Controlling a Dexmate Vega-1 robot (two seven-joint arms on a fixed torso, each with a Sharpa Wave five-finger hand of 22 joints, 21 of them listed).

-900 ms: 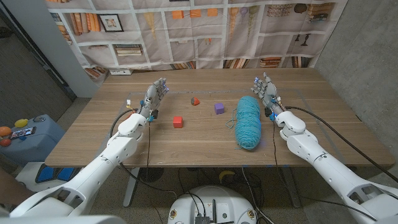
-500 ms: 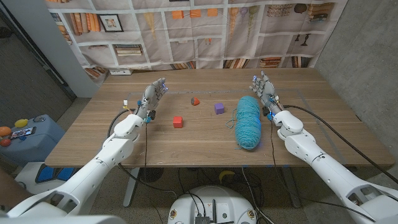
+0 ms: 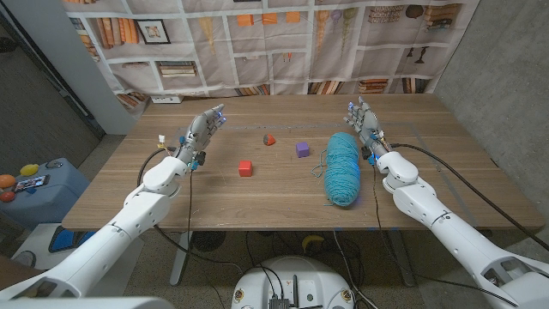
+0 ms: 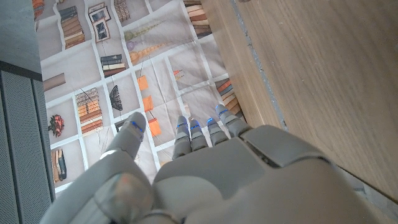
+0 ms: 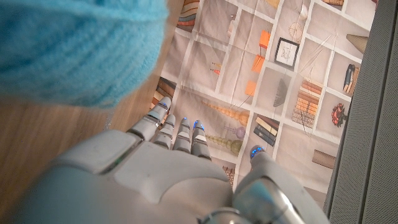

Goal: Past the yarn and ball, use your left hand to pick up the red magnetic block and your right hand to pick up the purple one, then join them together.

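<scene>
Bench [image 3: 257, 193]: a wooden top is seen, with a printed bookshelf backdrop [image 3: 283, 43] hung behind its far edge.
Landmark: the teal yarn skein [image 3: 341, 167] is laid lengthwise on the bench, right of centre.
Red magnetic block [image 3: 245, 168]: it is placed well to the left of the yarn skein, alone on the wood, touched by nothing.
Purple magnetic block [image 3: 302, 148]: it is set near the yarn skein's far end, on its left side, apart from it.
Ball [image 3: 269, 138]: a small red-and-green ball is seen left of the purple block, farther from the yarn skein.
Left hand [image 3: 202, 135]: it is held well left of the yarn skein, beyond the red block; the fingers are spread apart and nothing is held.
Right hand [image 3: 365, 126]: it is kept just beside the yarn skein's far right end; the fingers are extended and parted, and nothing is grasped.
Right wrist view: the yarn skein [image 5: 81, 46] is shown close by the fingers [image 5: 177, 134].
</scene>
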